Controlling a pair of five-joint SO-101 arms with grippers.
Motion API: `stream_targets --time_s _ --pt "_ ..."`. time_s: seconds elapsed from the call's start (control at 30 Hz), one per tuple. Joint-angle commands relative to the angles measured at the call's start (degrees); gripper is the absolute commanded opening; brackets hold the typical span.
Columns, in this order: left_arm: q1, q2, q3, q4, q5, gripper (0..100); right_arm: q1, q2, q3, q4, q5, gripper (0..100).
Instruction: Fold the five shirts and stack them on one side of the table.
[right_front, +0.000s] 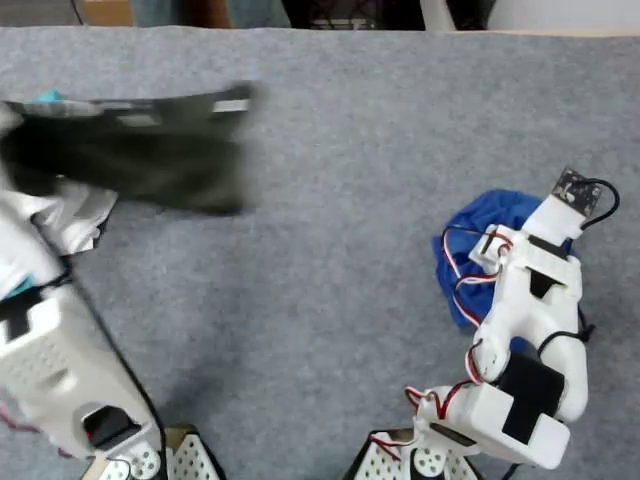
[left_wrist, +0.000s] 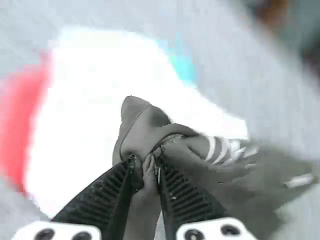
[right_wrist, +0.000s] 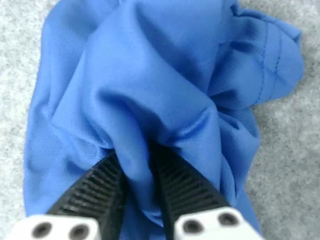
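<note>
A dark grey shirt (right_front: 150, 150) with pale stripes hangs spread and blurred over the table's far left. My left gripper (left_wrist: 146, 172) is shut on a fold of this grey shirt (left_wrist: 165, 145). Below it lie a white shirt (left_wrist: 100, 100), a red one (left_wrist: 20, 115) and a bit of teal cloth (left_wrist: 182, 65). A crumpled blue shirt (right_front: 490, 225) lies at the right, under the right arm (right_front: 525, 300). My right gripper (right_wrist: 140, 172) is shut on a ridge of the blue shirt (right_wrist: 165, 75).
Grey felt covers the table (right_front: 350, 200), with open room across the middle. A white and grey crumpled shirt (right_front: 70, 215) lies at the left edge beside the left arm (right_front: 50, 360). Both arm bases stand at the near edge.
</note>
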Motion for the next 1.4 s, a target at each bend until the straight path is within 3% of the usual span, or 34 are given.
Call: stream_targets --time_s 0.0,0.07,0.2,0.43,0.57,0.73,0.9,1.03,1.2,1.37 --pt "-11.12 -4.84 -12.18 -3.08 -0.35 3 -0.62 0.57 0.4 -0.7 -0.53 1.4" --pt "-14.29 -4.66 -14.64 -4.31 -0.44 3 -0.62 0.57 0.4 -0.7 -0.53 1.4" --pt "-14.37 -2.37 -11.56 -2.55 -0.62 4 -0.62 0.57 0.4 -0.7 -0.18 1.4" --pt "-3.3 2.64 1.89 4.75 -8.97 26 -5.45 -2.42 -0.22 2.02 -0.09 1.4" --pt "-2.24 -0.79 6.73 4.75 -9.41 26 -15.82 -9.63 -5.41 15.56 -0.09 1.4" --pt "-2.59 -9.76 15.43 4.75 -13.19 26 -34.2 -17.54 -16.75 30.42 -0.09 1.4" --pt "-2.68 -18.99 28.18 4.57 -15.56 26 -51.69 -19.12 -31.16 38.15 -0.53 1.5" --pt "-2.59 -24.97 36.26 4.31 -15.38 26 -59.96 -19.12 -43.82 39.3 -0.53 1.5" --pt "-2.68 -30.59 47.69 -1.23 -15.38 26 -60.31 -19.12 -53.58 39.21 -0.62 1.5" --pt "-0.84 -37.19 59.03 -6.77 -15.56 26 -52.13 -19.03 -38.55 38.59 -0.09 1.5"
